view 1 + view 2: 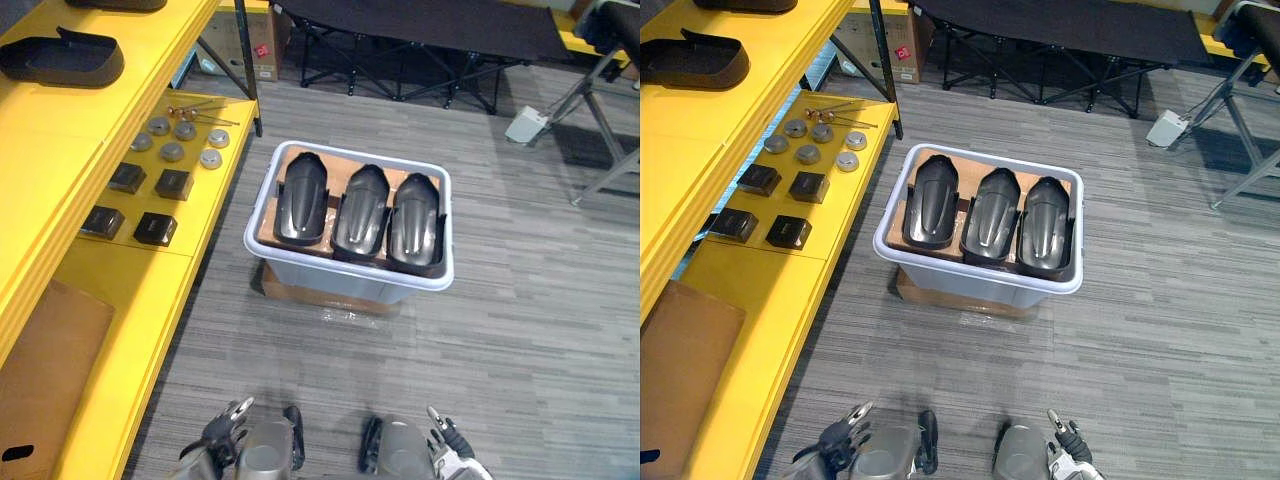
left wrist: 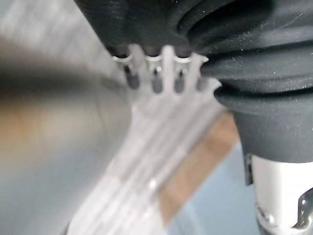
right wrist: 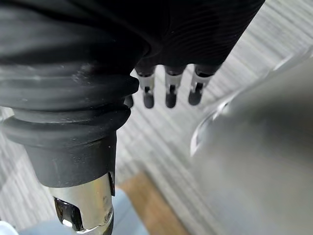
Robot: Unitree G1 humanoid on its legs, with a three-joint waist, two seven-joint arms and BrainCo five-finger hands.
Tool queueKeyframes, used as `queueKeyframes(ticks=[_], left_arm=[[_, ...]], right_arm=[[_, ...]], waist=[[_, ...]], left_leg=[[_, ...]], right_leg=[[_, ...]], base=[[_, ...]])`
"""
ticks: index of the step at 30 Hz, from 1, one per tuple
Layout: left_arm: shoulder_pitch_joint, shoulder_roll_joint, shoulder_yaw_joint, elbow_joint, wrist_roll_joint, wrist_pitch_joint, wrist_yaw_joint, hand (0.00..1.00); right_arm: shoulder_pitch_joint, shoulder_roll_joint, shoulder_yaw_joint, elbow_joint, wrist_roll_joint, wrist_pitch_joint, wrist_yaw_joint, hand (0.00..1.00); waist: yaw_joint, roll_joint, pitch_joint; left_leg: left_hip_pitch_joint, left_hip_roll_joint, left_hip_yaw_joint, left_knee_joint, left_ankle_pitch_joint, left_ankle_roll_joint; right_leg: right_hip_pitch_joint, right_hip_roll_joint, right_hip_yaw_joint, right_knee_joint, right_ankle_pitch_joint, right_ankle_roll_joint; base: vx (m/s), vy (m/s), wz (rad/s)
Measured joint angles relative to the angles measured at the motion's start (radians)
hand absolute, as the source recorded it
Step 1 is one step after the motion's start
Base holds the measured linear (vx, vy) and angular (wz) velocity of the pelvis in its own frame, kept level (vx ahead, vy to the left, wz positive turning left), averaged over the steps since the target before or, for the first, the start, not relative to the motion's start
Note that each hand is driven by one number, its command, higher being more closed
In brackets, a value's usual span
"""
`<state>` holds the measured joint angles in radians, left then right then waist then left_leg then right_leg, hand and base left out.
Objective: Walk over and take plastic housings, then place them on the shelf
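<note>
Grey bin (image 1: 330, 276) holds 3 black plastic housings (image 1: 361, 212); left hand (image 1: 226, 426) and right hand (image 1: 446, 436) hang loose, empty.

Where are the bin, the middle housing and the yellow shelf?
bin (image 1: 340, 283), left eye view, front wall.
middle housing (image 1: 361, 212), left eye view, its curved back.
shelf (image 1: 122, 292), left eye view, bare yellow board.

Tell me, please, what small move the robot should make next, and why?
Probably a short step forward toward the grey bin: the three black housings lie in it, some way ahead on the floor, while the left hand and right hand hang low, open and empty.
</note>
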<state>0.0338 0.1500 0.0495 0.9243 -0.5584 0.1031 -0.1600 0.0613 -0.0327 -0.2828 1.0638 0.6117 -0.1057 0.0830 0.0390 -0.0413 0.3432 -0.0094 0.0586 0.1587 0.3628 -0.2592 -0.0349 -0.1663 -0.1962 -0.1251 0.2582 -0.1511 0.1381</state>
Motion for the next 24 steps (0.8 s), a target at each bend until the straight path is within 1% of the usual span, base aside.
queueKeyframes(ticks=[1,2,3,4,5,6,7,8,9,10,11,12,13,14,15,16,17,18,19,20,21,22,24], left_arm=[[0.007,0.018,-0.004,0.006,-0.026,0.006,0.006,0.0],[0.002,0.025,-0.003,0.032,-0.035,0.005,0.022,0.0],[0.0,0.015,-0.001,0.043,-0.038,0.003,0.035,0.0],[0.008,-0.005,-0.002,0.057,-0.054,0.002,0.06,0.0],[0.008,-0.022,0.008,0.073,-0.063,0.0,0.08,0.0],[0.008,-0.026,0.017,0.079,-0.063,-0.002,0.083,0.0],[0.008,-0.031,0.029,0.085,-0.062,-0.002,0.089,0.0],[0.008,-0.036,0.046,0.087,-0.06,-0.003,0.093,0.0],[0.008,-0.04,0.05,0.091,-0.059,-0.004,0.096,0.0],[0.007,-0.042,0.055,0.093,-0.049,-0.005,0.1,0.0],[0.007,-0.042,0.055,0.094,-0.045,-0.005,0.1,0.0],[0.009,-0.043,0.055,0.103,-0.018,-0.004,0.1,0.0],[0.009,-0.05,0.055,0.115,0.014,-0.001,0.101,0.0],[0.009,-0.049,0.069,0.115,0.025,-0.002,0.109,0.0],[0.003,-0.041,0.066,0.104,0.069,-0.011,0.114,0.0],[0.002,-0.038,0.061,0.085,0.123,-0.024,0.115,0.0],[0.001,-0.036,0.058,0.059,0.189,-0.052,0.114,0.0],[0.001,-0.031,0.055,0.045,0.219,-0.066,0.113,0.0],[-0.002,-0.019,0.041,0.026,0.25,-0.08,0.108,0.0],[-0.002,-0.011,0.019,0.005,0.254,-0.08,0.107,0.0],[-0.001,-0.01,0.006,-0.006,0.253,-0.08,0.103,0.0],[-0.001,-0.01,-0.014,-0.03,0.253,-0.08,0.094,0.0],[-0.007,-0.006,-0.056,-0.068,0.255,-0.081,0.073,0.0]], right_arm=[[0.014,0.004,0.0,0.006,-0.004,0.009,-0.002,0.0],[0.026,-0.001,-0.001,0.019,-0.006,0.029,-0.011,0.0],[0.028,-0.012,-0.004,0.022,-0.008,0.036,-0.022,0.0],[0.043,-0.027,-0.006,0.022,-0.009,0.048,-0.035,0.0],[0.045,-0.042,-0.012,0.022,-0.009,0.055,-0.046,0.0],[0.046,-0.048,-0.016,0.022,-0.009,0.058,-0.054,0.0],[0.056,-0.055,-0.033,0.028,-0.013,0.055,-0.07,0.0],[0.062,-0.054,-0.044,0.046,-0.021,0.036,-0.089,0.0],[0.064,-0.054,-0.051,0.051,-0.019,0.023,-0.096,0.0],[0.066,-0.054,-0.072,0.05,-0.018,-0.028,-0.11,0.0],[0.066,-0.054,-0.085,0.045,-0.018,-0.057,-0.117,0.0],[0.068,-0.053,-0.091,0.016,-0.012,-0.108,-0.129,0.0],[0.071,-0.056,-0.088,-0.043,0.004,-0.15,-0.128,0.0],[0.07,-0.047,-0.085,-0.091,0.005,-0.176,-0.131,0.0],[0.068,-0.037,-0.079,-0.136,0.005,-0.201,-0.136,0.0],[0.061,-0.031,-0.078,-0.177,0.006,-0.224,-0.14,0.0],[0.039,-0.031,-0.079,-0.218,0.007,-0.257,-0.145,0.0],[0.027,-0.031,-0.08,-0.24,0.008,-0.274,-0.15,0.0],[0.003,-0.032,-0.084,-0.292,0.006,-0.305,-0.172,0.0],[-0.014,-0.034,-0.1,-0.355,0.005,-0.316,-0.192,0.0],[-0.025,-0.037,-0.11,-0.383,0.004,-0.32,-0.207,0.0],[-0.053,-0.046,-0.128,-0.43,0.004,-0.324,-0.238,0.0],[-0.118,-0.077,-0.153,-0.489,0.002,-0.327,-0.282,0.0]], waist=[[-0.002,-0.012,-0.011],[-0.011,-0.016,-0.02],[-0.016,0.009,-0.032],[-0.022,0.044,-0.06],[-0.028,0.068,-0.071],[-0.035,0.076,-0.074],[-0.045,0.077,-0.075],[-0.044,0.083,-0.072],[-0.043,0.085,-0.073],[-0.046,0.085,-0.072],[-0.046,0.085,-0.072],[-0.047,0.086,-0.071],[-0.046,0.091,-0.063],[-0.047,0.08,-0.058],[-0.047,0.075,-0.055],[-0.049,0.062,-0.05],[-0.043,0.048,-0.042],[-0.036,0.046,-0.036],[-0.034,0.043,-0.024],[-0.03,0.045,-0.016],[-0.026,0.045,-0.013],[-0.024,0.041,-0.004],[-0.022,0.043,0.014]], left_leg=[[0.009,0.014,-0.019,0.023,-0.034,-0.023],[0.011,0.034,-0.057,0.054,-0.081,-0.045],[0.008,0.063,-0.074,0.066,-0.088,-0.057],[0.009,0.106,-0.091,0.055,-0.097,-0.077],[0.008,0.133,-0.097,0.063,-0.09,-0.093],[0.004,0.141,-0.097,0.079,-0.08,-0.104],[-0.032,0.162,-0.094,0.155,-0.056,-0.108],[-0.055,0.177,-0.085,0.224,-0.039,-0.116],[-0.056,0.178,-0.069,0.223,-0.042,-0.115],[-0.062,0.174,-0.03,0.179,-0.041,-0.116],[-0.064,0.17,-0.008,0.141,-0.039,-0.118],[-0.06,0.161,0.018,0.041,0.001,-0.108],[-0.063,0.152,0.019,-0.02,0.09,-0.093],[-0.063,0.134,0.025,-0.03,0.089,-0.092],[-0.07,0.117,0.024,-0.042,0.084,-0.089],[-0.09,0.104,0.027,-0.041,0.079,-0.08],[-0.115,0.094,0.045,-0.036,0.073,-0.069],[-0.129,0.09,0.048,-0.03,0.071,-0.066],[-0.154,0.085,0.048,-0.01,0.067,-0.053],[-0.168,0.081,0.051,0.015,0.058,-0.041],[-0.171,0.078,0.052,0.027,0.054,-0.035],[-0.174,0.067,0.045,0.037,0.052,-0.03],[-0.2,0.064,0.038,0.07,0.044,-0.017]], right_leg=[[0.009,0.007,0.025,-0.051,0.091,0.005],[0.019,0.019,0.018,-0.023,0.194,-0.005],[0.02,0.043,-0.001,0.001,0.183,-0.016],[0.02,0.08,-0.023,0.023,0.144,-0.039],[0.018,0.095,-0.049,0.049,0.104,-0.058],[0.02,0.095,-0.063,0.066,0.085,-0.064],[0.04,0.098,-0.085,0.075,0.063,-0.077],[0.085,0.096,-0.102,0.055,0.058,-0.085],[0.106,0.092,-0.108,0.041,0.059,-0.085],[0.138,0.075,-0.123,0.02,0.059,-0.084],[0.147,0.068,-0.125,0.013,0.059,-0.082],[0.151,0.054,-0.129,0.001,0.058,-0.069],[0.15,0.049,-0.122,0.001,0.049,-0.049],[0.149,0.035,-0.115,-0.009,0.048,-0.038],[0.146,0.021,-0.111,-0.019,0.056,-0.026],[0.126,0.01,-0.105,-0.024,0.062,-0.017],[0.096,0.0,-0.086,-0.027,0.071,-0.005],[0.088,-0.002,-0.08,-0.035,0.078,-0.004],[0.08,-0.005,-0.074,-0.055,0.094,0.007],[0.081,-0.008,-0.071,-0.065,0.113,0.011],[0.082,-0.008,-0.069,-0.069,0.118,0.014],[0.083,-0.014,-0.063,-0.072,0.125,0.018],[0.082,-0.018,-0.066,-0.076,0.127,0.021]], base=[[0.37,-0.484,0.44],[0.29,-0.432,0.56],[0.25,-0.406,0.53],[0.24,-0.305,0.38],[0.23,-0.284,0.36],[0.21,-0.262,0.48],[0.18,-0.244,0.5],[0.18,-0.218,0.43],[0.15,-0.145,0.33],[0.1,-0.069,0.23],[0.07,-0.034,0.2],[0.03,0.051,0.03],[0.02,0.095,-0.04],[0.02,0.145,0.0],[0.01,0.128,0.05],[0.01,0.155,-0.04],[0.03,0.145,-0.15],[0.04,0.141,-0.16],[0.09,0.151,-0.07],[0.1,0.123,-0.05],[0.13,0.122,-0.1],[0.11,0.085,-0.01],[0.08,0.08,0.08]])
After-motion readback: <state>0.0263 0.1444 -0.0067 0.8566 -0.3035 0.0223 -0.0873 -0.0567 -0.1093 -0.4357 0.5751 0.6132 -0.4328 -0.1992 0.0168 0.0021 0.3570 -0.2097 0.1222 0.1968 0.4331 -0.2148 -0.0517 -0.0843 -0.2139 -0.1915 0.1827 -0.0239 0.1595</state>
